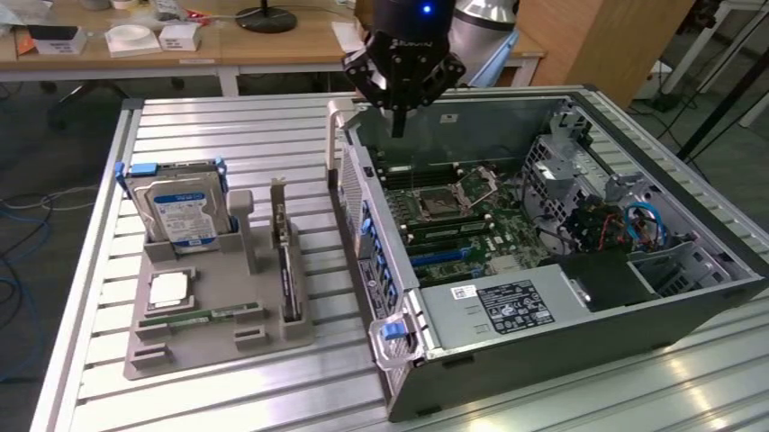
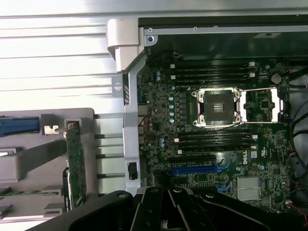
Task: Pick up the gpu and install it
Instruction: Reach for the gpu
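The gpu point(image 1: 286, 261) stands on its long edge in a slot of the grey holder point(image 1: 216, 346), left of the open computer case point(image 1: 565, 261) in the exterior view. Its silver bracket end points to the back. In the wrist view the gpu point(image 2: 76, 166) shows as a thin green-brown edge with the bracket at its far end. My gripper point(image 1: 397, 124) hangs above the case's left part, to the right of and above the card. It is shut with nothing between its fingers. The gripper point(image 2: 168, 209) is seen looking down over the motherboard point(image 2: 211, 144).
A silver hard drive point(image 1: 180, 214) with a blue-white label, a CPU chip point(image 1: 168, 288) and a green RAM stick point(image 1: 198, 316) also sit in the holder. The motherboard has a bare CPU socket point(image 2: 215, 107) and a blue slot point(image 2: 192, 169). Cables and a drive cage point(image 1: 601, 216) fill the case's far side.
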Available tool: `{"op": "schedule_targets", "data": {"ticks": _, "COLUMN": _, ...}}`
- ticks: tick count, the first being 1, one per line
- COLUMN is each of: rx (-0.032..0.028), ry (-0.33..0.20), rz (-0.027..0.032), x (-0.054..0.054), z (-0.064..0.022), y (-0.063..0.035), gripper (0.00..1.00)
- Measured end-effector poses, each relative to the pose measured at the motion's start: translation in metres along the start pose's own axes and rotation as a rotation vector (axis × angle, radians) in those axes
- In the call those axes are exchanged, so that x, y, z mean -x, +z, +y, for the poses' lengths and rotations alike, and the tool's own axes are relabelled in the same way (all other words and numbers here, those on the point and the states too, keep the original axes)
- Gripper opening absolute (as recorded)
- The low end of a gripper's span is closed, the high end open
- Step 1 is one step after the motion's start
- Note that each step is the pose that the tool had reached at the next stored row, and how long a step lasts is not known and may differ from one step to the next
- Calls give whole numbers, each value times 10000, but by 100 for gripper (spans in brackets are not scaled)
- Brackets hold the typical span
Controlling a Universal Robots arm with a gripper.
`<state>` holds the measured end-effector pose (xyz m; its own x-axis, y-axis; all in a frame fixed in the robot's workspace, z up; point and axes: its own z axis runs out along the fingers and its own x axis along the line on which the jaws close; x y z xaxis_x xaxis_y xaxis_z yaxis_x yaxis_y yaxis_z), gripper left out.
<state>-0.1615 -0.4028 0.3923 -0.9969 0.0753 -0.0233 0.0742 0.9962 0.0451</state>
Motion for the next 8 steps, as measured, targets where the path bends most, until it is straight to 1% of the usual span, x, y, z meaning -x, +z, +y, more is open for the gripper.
{"op": "schedule_targets", "data": {"ticks": 8, "rx": 0, "ry": 0, "rz": -1, "x": -43, "z": -9, "y": 0, "gripper": 11}}
